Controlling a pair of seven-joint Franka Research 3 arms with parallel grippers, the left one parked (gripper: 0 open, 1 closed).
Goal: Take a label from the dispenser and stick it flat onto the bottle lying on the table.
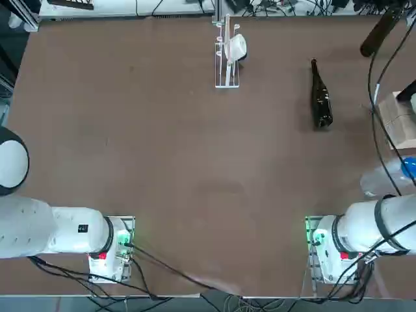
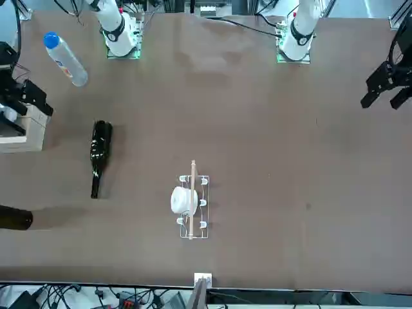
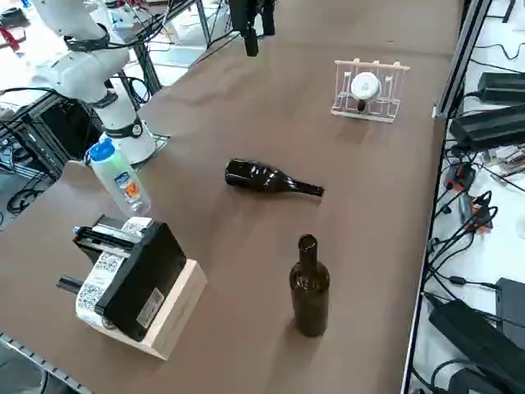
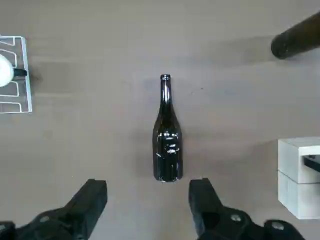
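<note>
The bottle (image 1: 320,97) lies on its side on the brown table (image 1: 162,162), in the far right part as the robot sees it, with its thin neck pointing away from the robot's base. Well to its left, near the table's far edge, stands a white wire rack with a white mug on it.

Around the lying bottle sit several other things. A second dark bottle (image 3: 309,287) stands upright beyond it, nearer the right corner of the table. A black device on a pale block (image 3: 139,283) rests near the table's right edge, and a clear plastic bottle with a blue cap (image 3: 119,176) is beside it, closer to the robot. In the overhead view these last two are cut off by the picture's edge and partly crossed by cables. Nothing lies between the bottle and the rack; the table between them is bare.

The right gripper (image 4: 147,192) hangs above the table on the robot's side of the bottle, pointing straight down. Its two black fingers (image 4: 90,200) stand wide apart, with only the table surface between them. They hold nothing and touch nothing. The bottle's base lies just beyond the fingertips in the wrist view.
</note>
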